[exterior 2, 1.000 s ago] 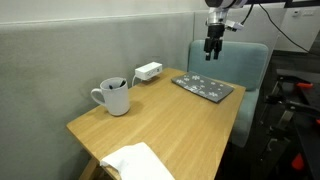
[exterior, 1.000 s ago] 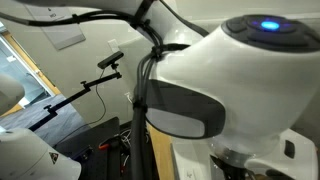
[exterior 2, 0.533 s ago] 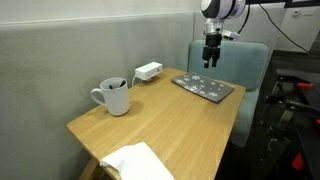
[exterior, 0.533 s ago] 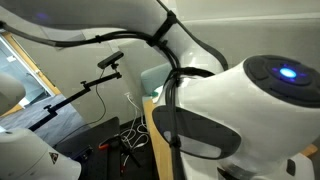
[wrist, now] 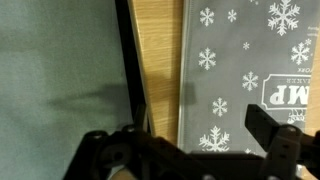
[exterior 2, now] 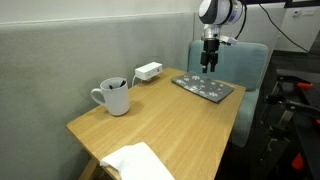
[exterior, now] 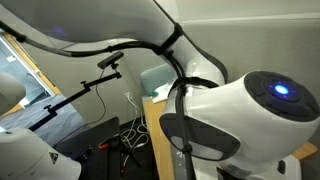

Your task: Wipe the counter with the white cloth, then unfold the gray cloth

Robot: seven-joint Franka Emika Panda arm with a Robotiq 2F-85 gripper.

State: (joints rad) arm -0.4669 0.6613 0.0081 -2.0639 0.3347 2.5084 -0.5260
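The gray cloth (exterior 2: 203, 87) at 1 o'clock on the counter (exterior 2: 170, 115) is neared by the lowered, spread-open, empty gripper (exterior 2: 208, 66), so the white cloth (exterior 2: 138, 161) at 6 o'clock seems bypassed.

The surface (exterior 2: 190, 125) is light brown wood with a fine straight grain, and the white cloth (exterior 2: 140, 162) is plain white. The gray cloth (exterior 2: 203, 88) is dark gray with a scattered print of white snowflakes, and the wrist view shows a white-outlined gray label (wrist: 290, 95) with white lettering on it. The mug (exterior 2: 115, 97) and power block (exterior 2: 148, 71) are white, the wall panel (exterior 2: 80, 45) is muted gray-green, the chair (exterior 2: 250, 60) is blue-gray, the end effector (exterior 2: 209, 64) is black, and the arm housing (exterior: 250, 110) is glossy white with a blue light (exterior: 279, 89).
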